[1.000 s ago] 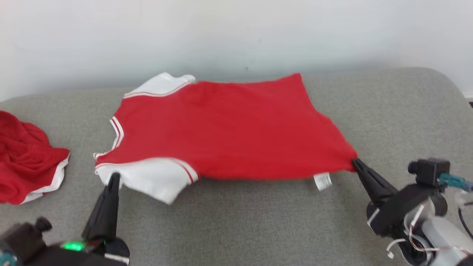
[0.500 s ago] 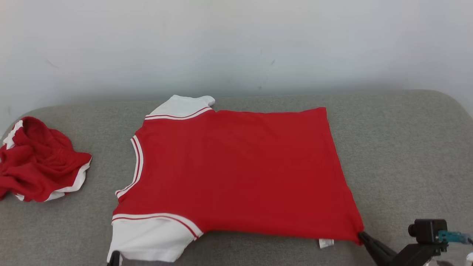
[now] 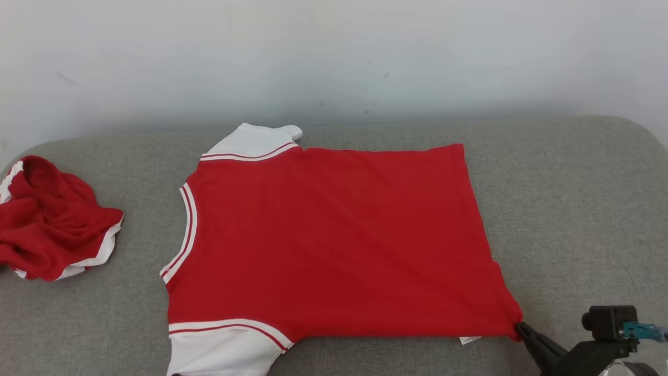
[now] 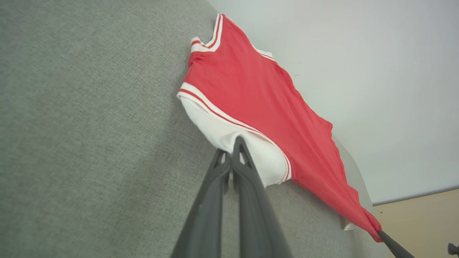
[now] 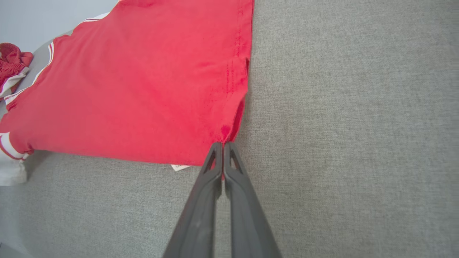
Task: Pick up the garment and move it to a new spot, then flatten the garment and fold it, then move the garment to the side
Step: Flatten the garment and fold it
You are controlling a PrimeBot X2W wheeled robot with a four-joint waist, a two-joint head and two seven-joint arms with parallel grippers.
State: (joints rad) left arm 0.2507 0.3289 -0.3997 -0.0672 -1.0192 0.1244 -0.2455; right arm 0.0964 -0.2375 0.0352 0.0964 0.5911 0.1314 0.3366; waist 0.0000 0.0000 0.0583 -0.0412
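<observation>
Since a second ago the head camera has shifted, so the whole scene sits differently in frame. Within it the garment (image 3: pixel 334 240) has gone from a slack, skewed sheet to lying spread nearly flat. Red T-shirt, white sleeves with red stripe trim, about mid-way along the grey upholstered surface (image 3: pixel 574 209), far edge near the pale wall (image 3: pixel 334 52). Long axis runs across the head view: neckline (image 3: pixel 185 230) toward the robot's left, hem toward its right, one sleeve far, the near sleeve (image 3: pixel 224 350) at the front edge. Left gripper (image 4: pixel 236 141): fingers pressed together, pinching the rim of the near sleeve. Right gripper (image 3: pixel 519 328): fingers clamped tight on the near hem corner, cloth drawn to a point there. Small white care label (image 3: pixel 469 340) pokes out under the front edge just beside that corner; print too small to read. Second red-and-white garment (image 3: pixel 52 219), crumpled, well apart at the surface's left end.
</observation>
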